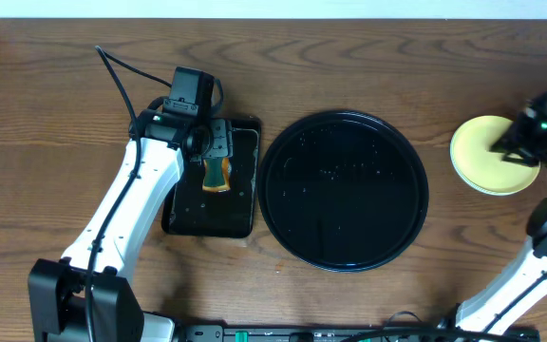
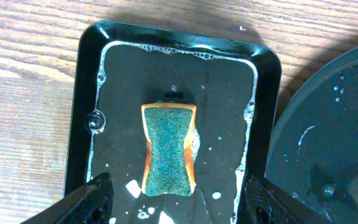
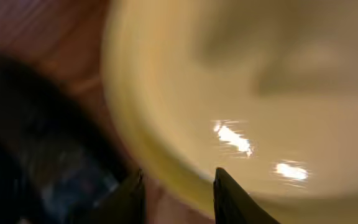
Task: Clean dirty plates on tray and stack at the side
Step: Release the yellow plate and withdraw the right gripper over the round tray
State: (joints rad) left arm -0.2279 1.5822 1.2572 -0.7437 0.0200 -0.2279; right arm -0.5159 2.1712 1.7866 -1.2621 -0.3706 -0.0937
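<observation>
While the left jaws hang wide and empty above the green-topped sponge [image 2: 168, 149], the right jaws stand part-open astride the pale yellow round plastic plate [image 1: 478, 157] beneath them. They're closing on it, I'd judge; next, lift it straight clear.

Right wrist view is blurred; the yellow plate [image 3: 260, 93] runs past its edges.

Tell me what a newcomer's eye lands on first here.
The big round black tray sits dead centre, wet and bare of plates. A pale yellow plate sits to its right under the right gripper, while a green sponge lies in the soapy rectangular tray on the left.
</observation>
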